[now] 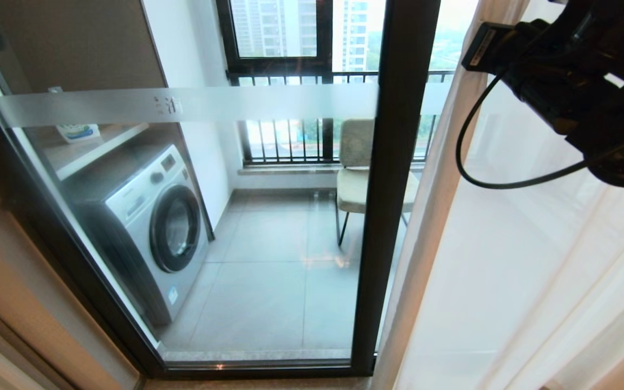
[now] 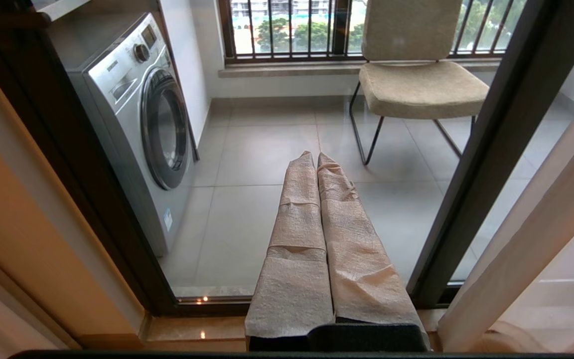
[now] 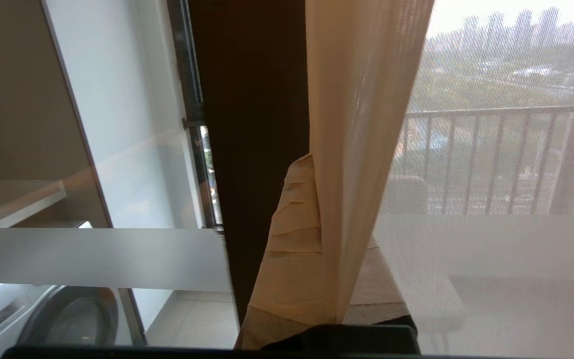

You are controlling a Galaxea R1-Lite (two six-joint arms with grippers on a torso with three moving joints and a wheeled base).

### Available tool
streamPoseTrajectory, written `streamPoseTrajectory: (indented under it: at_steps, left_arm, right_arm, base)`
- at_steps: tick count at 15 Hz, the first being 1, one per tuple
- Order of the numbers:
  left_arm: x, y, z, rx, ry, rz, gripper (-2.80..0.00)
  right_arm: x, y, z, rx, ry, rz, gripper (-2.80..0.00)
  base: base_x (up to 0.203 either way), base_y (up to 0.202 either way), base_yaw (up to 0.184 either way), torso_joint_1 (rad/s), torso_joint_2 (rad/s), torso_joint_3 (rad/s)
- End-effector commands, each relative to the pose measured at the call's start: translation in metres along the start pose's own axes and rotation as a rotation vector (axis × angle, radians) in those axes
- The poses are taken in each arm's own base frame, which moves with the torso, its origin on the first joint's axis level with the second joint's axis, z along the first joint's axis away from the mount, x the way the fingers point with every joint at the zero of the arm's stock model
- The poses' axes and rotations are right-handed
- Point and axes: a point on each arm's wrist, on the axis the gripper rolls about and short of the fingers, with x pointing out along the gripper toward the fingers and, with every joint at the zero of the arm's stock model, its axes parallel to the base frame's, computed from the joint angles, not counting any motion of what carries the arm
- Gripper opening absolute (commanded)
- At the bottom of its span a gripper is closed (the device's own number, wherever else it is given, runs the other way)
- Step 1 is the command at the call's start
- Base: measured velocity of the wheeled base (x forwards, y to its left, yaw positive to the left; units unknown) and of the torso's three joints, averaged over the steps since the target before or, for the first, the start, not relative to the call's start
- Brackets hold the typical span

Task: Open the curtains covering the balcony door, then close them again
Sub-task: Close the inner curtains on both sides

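Left gripper [image 2: 317,158] fingers pressed together, empty, facing balcony door [image 2: 503,134]; washing machine [image 2: 137,114] and chair [image 2: 416,75] behind glass.

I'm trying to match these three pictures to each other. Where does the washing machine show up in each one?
Head view: the washing machine stands at lower left, behind the balcony door's glass.
Left wrist view: it fills the upper left, door facing the chair.
Right wrist view: only a sliver of it shows in the bottom left corner, below the frosted strip.
Shared landmark: the door's black upright frame.
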Motion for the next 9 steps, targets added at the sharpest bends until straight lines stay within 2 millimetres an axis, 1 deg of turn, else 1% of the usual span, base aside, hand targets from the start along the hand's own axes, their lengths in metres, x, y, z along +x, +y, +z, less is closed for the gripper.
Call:
streamPoseTrajectory:
  at_steps: [1,4,9]
  left_arm:
    - [0.0000,0.0000,0.0000,0.000,-0.001,-0.001,-2.80]
    - [0.0000,0.0000,0.0000,0.000,-0.001,-0.001,-2.80]
    - [0.0000,0.0000,0.0000,-0.001,-0.001,0.000,-2.80]
  right_arm:
    - [-0.0009,0.0071,-0.0016,0.006,0.002,0.015,-2.80]
    - [-0.0009,0.0148,-0.0063,0.011,0.014,0.021,-2.80]
    - [-0.0001,0.0157,-0.0091,0.010,0.019,0.021,-2.80]
  base:
    - [0.000,0.192,0.003,0.012,0.00,0.008]
    - [0.000,0.190,0.001,0.005,0.00,0.003]
    - [0.000,0.190,0.000,0.001,0.00,0.004]
